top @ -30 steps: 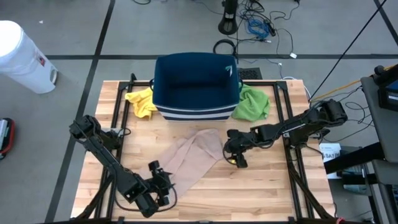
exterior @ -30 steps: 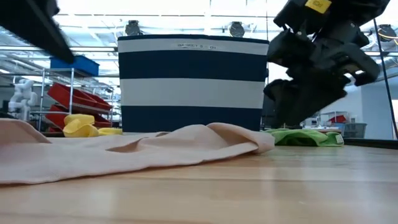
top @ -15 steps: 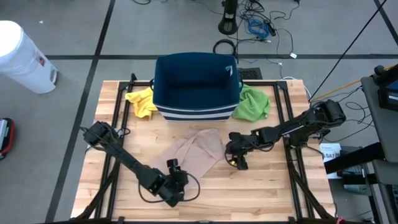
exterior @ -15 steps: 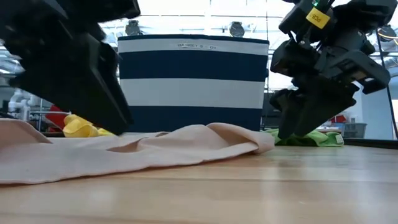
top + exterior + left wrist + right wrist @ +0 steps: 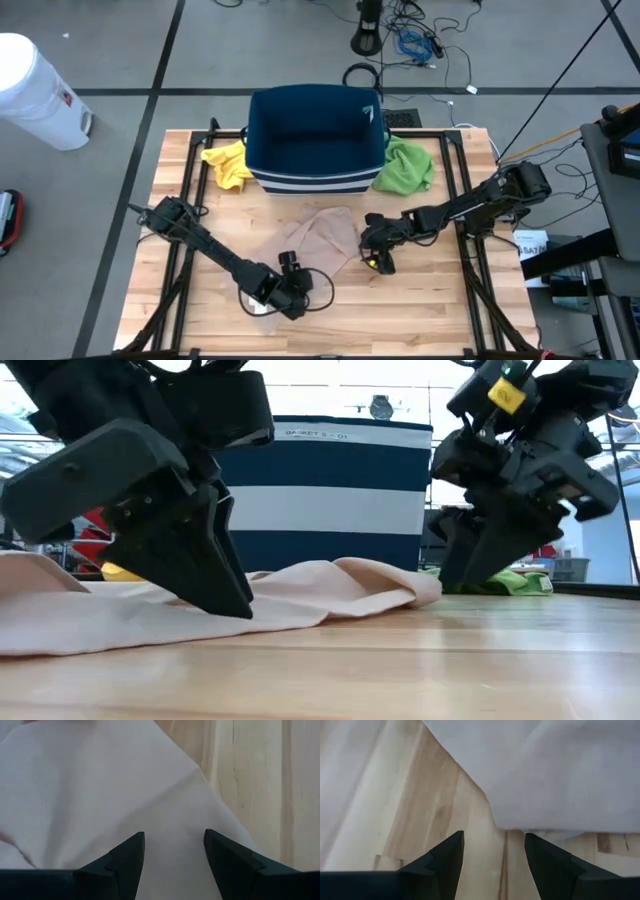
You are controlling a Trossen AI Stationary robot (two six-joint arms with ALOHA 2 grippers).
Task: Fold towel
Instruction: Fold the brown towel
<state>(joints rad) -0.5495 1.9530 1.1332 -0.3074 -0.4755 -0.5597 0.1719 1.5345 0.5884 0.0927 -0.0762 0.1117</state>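
Observation:
A beige towel point(image 5: 320, 235) lies crumpled and partly folded over on the wooden table point(image 5: 430, 300), in front of the basket. My left gripper point(image 5: 291, 287) stands open, slanting down over the towel's near end point(image 5: 100, 785); cloth fills the space between its fingers point(image 5: 132, 850). My right gripper point(image 5: 377, 260) is open too, slanting down at the towel's right edge point(image 5: 560, 775) with bare wood between its fingers. In the low view the towel point(image 5: 330, 585) lies between both grippers. My left gripper has its open fingertips low at the towel's near end point(image 5: 235, 605), coming from the near side and slanting down. Whether they touch the cloth I cannot tell.
A navy and white striped basket point(image 5: 315, 135) stands at the back middle of the table. A yellow cloth point(image 5: 228, 165) lies to its left and a green cloth point(image 5: 405, 165) to its right. Black rails point(image 5: 470, 230) run along the table's sides.
My left gripper has swung from the table's near left toward the right and sunk, turning as it went, and now stands over the towel's near end. My right gripper has sunk a little beside the towel's right edge. The towel has kept its shape.

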